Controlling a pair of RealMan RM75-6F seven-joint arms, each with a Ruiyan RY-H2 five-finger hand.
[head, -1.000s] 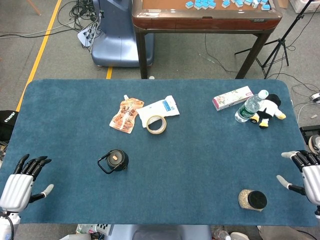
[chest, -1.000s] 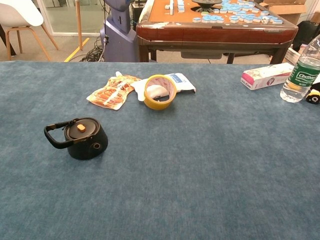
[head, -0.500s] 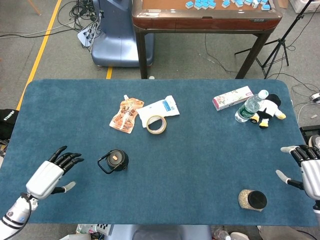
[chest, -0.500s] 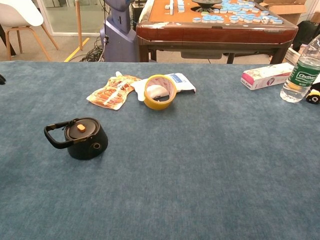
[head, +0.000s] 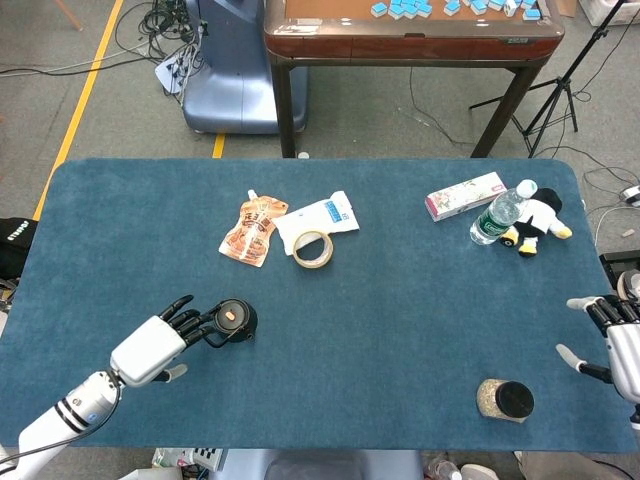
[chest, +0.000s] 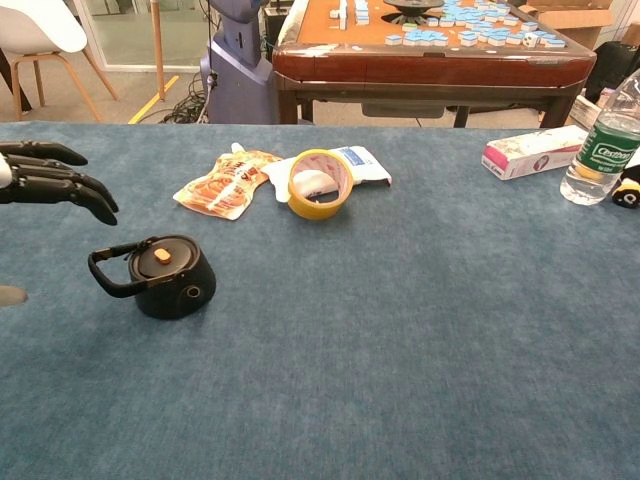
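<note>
**Blue felt table, one black kettle, two empty hands**

Blue felt covers the whole table. Here's the count: one small black kettle with an orange dot on its lid, sitting upright toward the front left. One left hand right at it, fingers spread apart and holding nothing. In the head view the fingertips overlap the kettle's loop handle, but the chest view shows them above and just left of it, so I can't tell if they actually touch.

One right hand sits at the far right edge of the table, fingers apart too, nothing in it. Nearest thing to it is one jar with a black lid, standing upright.

Further back: one orange snack pouch, one white packet with blue print, and one roll of yellowish tape propped against that packet. Back right: one long pink and white box, one water bottle with a green label, and one penguin plush. All the writing except "C'estbon" on the bottle is too small to read.
</note>
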